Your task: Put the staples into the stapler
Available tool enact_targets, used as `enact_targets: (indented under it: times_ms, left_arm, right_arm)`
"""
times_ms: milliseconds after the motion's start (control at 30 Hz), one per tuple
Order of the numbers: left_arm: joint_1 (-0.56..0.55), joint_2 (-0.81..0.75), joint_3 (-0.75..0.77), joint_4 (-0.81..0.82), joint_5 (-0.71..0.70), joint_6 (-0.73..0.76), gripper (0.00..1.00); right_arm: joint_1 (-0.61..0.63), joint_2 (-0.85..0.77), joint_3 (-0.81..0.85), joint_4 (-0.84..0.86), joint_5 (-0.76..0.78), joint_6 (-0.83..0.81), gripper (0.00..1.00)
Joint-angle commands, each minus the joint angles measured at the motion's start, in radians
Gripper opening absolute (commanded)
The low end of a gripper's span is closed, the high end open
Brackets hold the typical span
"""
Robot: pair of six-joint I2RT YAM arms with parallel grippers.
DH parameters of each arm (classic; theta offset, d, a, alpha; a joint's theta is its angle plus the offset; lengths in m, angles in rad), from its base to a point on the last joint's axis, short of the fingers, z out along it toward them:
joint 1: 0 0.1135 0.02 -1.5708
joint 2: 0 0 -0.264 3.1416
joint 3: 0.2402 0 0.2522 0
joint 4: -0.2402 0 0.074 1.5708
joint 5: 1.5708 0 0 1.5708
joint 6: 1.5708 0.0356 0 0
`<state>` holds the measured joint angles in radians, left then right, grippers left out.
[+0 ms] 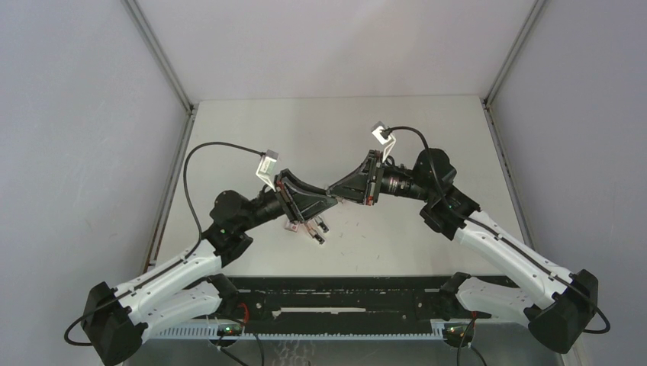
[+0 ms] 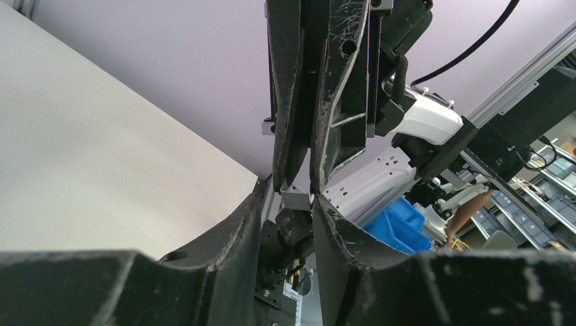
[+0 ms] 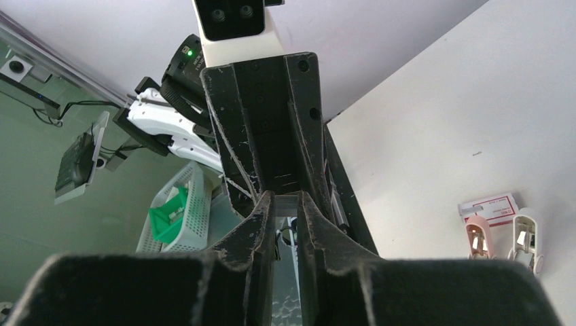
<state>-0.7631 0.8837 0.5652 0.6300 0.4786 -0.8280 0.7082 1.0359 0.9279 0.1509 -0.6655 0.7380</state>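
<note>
Claw tips meet above the middle of the worktop (image 1: 305, 130). The right claw (image 3: 285, 197) is closed on a short staple strip (image 2: 295, 198). The left claw (image 2: 289, 206) brackets that strip narrowly, and I cannot tell whether it pinches. Off the worktop sit a white mesh basket (image 3: 178, 204) holding something green and a blue bin (image 2: 397, 227), its contents hidden. The pink-and-white stapler (image 3: 479, 239) lies toward the worktop's near edge, just beside a red-and-white labelled box (image 3: 492, 204) whose print is unreadable. Loose staples (image 1: 358, 238) scatter nearby. Bare worktop runs to the far edge and both far corners.
</note>
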Motion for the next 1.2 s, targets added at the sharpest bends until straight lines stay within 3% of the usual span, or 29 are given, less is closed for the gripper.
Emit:
enact_targets:
  times_ms: [0,300,567,800,1167]
  left_arm:
    - [-0.004,-0.003,0.053,0.071,0.02,-0.005,0.35]
    - [-0.004,-0.001,0.047,0.072,0.019,-0.002,0.17]
    - [-0.004,0.001,0.046,0.004,0.087,0.046,0.06]
    - [-0.004,-0.015,0.098,-0.326,0.153,0.235,0.03]
    - [-0.023,0.025,0.316,-1.003,0.303,0.671,0.02]
  right_arm:
    - [0.011,-0.016,-0.002,0.048,-0.023,-0.003,0.13]
    - [0.013,-0.015,-0.001,0.03,-0.02,-0.013,0.15]
    - [0.005,-0.055,-0.001,-0.05,0.035,-0.092,0.38]
    - [-0.054,-0.1,-0.001,-0.157,0.047,-0.17,0.45]
    - [-0.067,-0.077,0.019,-0.444,-0.19,-0.323,0.5]
